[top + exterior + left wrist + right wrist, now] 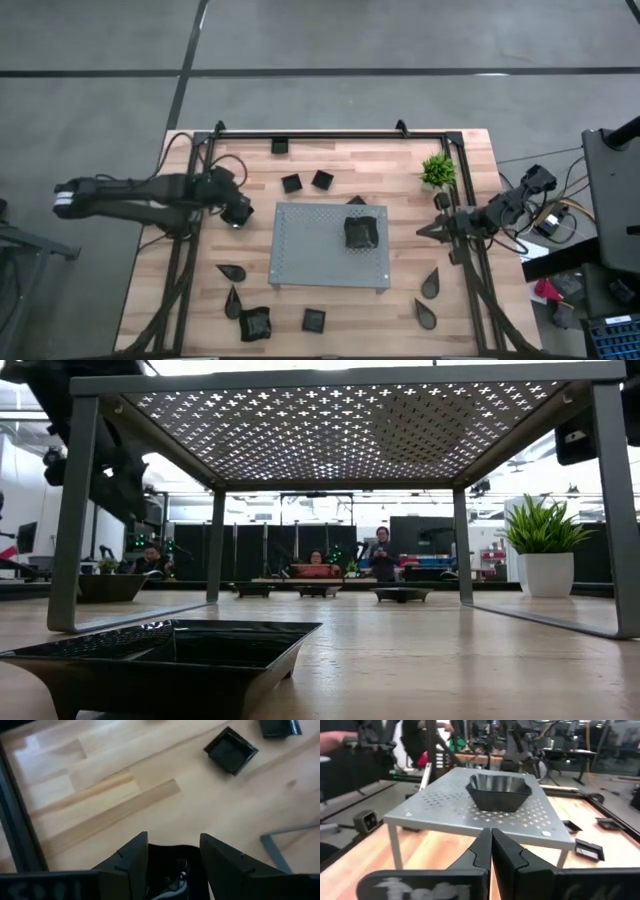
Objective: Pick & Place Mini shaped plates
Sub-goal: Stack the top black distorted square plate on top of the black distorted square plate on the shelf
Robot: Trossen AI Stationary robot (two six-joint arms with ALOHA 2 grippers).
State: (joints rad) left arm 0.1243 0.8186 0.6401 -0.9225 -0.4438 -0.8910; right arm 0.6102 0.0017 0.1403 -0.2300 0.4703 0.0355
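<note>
Small black dishes lie scattered on the wooden table. One wavy-edged dish (361, 232) (500, 791) rests on the grey perforated board (310, 262). Two square dishes (291, 183) (322, 179) lie beyond the board's far edge, and the first shows in the left wrist view (231, 750). Teardrop dishes (231, 271) (431, 284) lie at the board's left and right. A wavy dish (255, 322) and a square one (313, 319) sit near the near edge. My left gripper (238, 215) (173, 840) hovers open by the board's far-left corner. My right gripper (422, 232) (491, 840) is shut, right of the board.
A small green potted plant (438, 170) (545, 550) stands at the far right of the table. The board stands on thin legs (275, 847), and a dish (160, 660) lies close to the low camera. A black frame (330, 134) edges the table's far side. People sit in the room behind.
</note>
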